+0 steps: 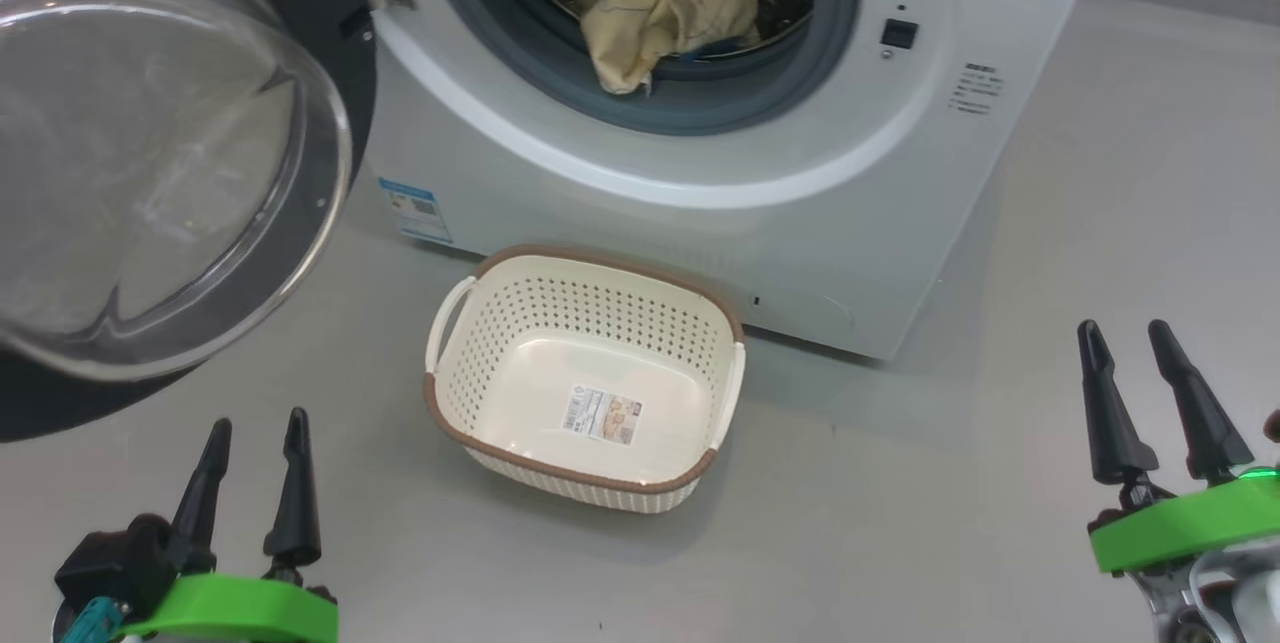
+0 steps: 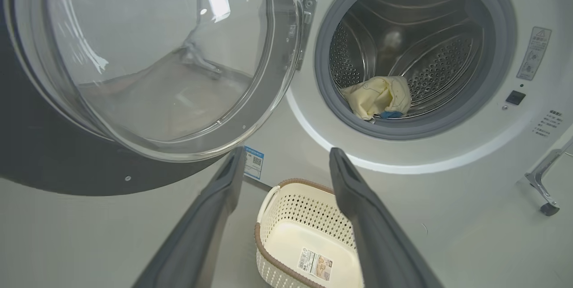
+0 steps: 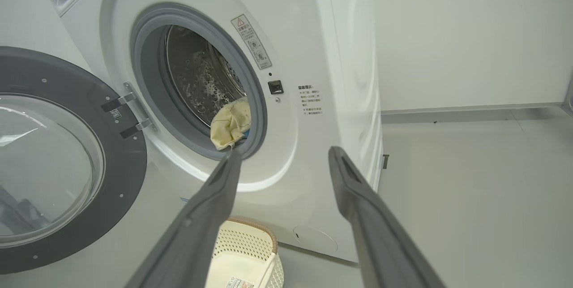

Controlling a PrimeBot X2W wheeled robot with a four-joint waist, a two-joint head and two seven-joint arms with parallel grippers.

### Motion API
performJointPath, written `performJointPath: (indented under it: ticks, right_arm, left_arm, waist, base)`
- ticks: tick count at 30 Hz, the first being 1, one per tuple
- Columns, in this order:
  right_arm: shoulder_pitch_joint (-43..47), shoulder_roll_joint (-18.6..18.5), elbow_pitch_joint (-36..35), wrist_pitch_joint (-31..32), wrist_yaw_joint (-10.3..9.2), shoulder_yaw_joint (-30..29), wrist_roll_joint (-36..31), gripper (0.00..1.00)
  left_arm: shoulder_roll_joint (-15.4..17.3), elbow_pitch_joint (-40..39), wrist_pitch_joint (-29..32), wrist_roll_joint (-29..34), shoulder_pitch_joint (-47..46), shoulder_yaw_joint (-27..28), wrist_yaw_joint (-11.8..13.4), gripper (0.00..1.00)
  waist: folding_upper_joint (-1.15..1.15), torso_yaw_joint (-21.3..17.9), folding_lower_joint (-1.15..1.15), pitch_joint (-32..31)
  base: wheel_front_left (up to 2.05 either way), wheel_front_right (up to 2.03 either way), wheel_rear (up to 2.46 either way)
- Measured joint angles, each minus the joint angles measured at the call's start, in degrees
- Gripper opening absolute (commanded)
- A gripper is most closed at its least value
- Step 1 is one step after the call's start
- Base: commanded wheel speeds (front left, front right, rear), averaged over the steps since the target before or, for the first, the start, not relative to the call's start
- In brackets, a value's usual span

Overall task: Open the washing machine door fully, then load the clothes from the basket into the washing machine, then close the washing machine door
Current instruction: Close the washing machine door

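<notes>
One basket [image 1: 560, 323], one clothes heap [image 1: 665, 3], one door [image 1: 150, 173].

Big white front-loading washing machine [image 1: 760, 223]: the drum mouth is open to a straight reach from the front. Pale yellow fabric clothes [image 1: 665, 3] bunch at the mouth's lower lip and spill onto the grey rubber gasket [image 1: 700, 108]. The round black-rimmed glass-bowl door [image 1: 150, 153] is swung wide on the machine's hinge side and blocks that flank. A cream perforated plastic basket [image 1: 560, 323] sits just in front of the machine, below the mouth, with its top open. On the machine's latch side the grey floor [image 1: 950, 523] is bare, so there's a free lane there.
</notes>
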Motion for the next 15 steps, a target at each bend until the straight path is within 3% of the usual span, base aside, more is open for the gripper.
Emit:
performJointPath:
  ticks: [15]
  right_arm:
    - [-0.02,-0.64,0.03,0.00,0.01,3.74,0.01,1.00]
  left_arm:
    - [-1.19,-0.01,0.00,-0.60,2.43,1.85,0.00,1.00]
  waist:
    - [0.00,11.27,0.00,-1.41]
  base:
    - [0.00,0.00,0.00]
